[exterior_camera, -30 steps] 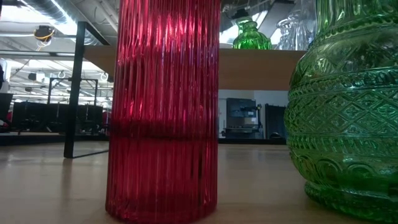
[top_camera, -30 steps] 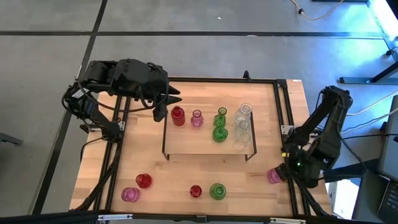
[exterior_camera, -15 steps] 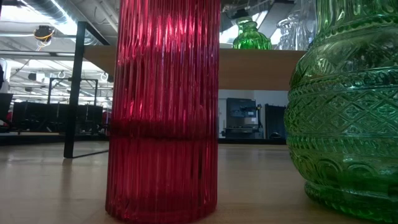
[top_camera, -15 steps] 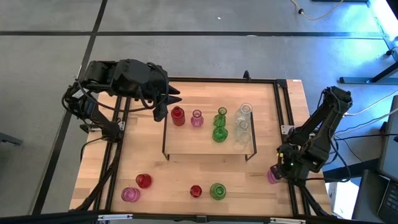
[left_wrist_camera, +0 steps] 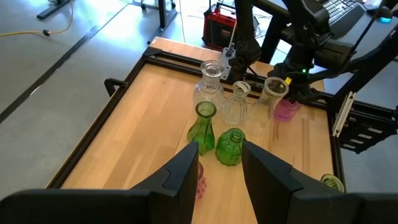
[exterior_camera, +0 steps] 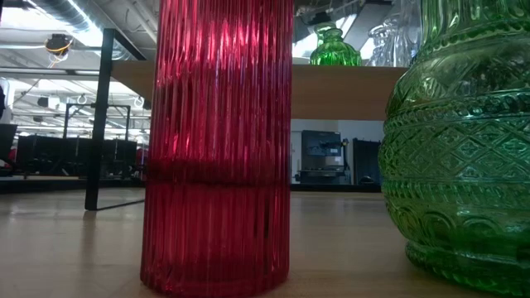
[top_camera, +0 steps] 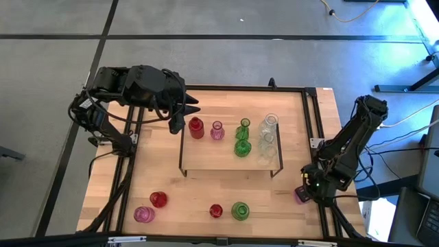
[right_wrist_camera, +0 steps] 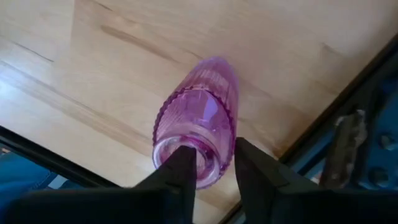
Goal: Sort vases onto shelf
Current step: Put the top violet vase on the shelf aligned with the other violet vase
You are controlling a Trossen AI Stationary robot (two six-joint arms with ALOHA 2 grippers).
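My right gripper (right_wrist_camera: 208, 163) is narrowing its fingers onto the pink vase (right_wrist_camera: 196, 124) at the counter (top_camera: 206, 189) edge, right of the shelf (top_camera: 226, 159): grasp almost made, I judge lifting next. Left gripper (left_wrist_camera: 221, 163) hovers over the shelf, fingers apart, empty.

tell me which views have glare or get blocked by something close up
Low view: the red vase and green vase stand right at the lens and fill most of the frame, backlit and glowing, hiding most of the shelf. High view: blue light washes the floor at the picture's right. Right wrist view: the pink vase sits so close between the right tool fingers that it looks foreshortened.
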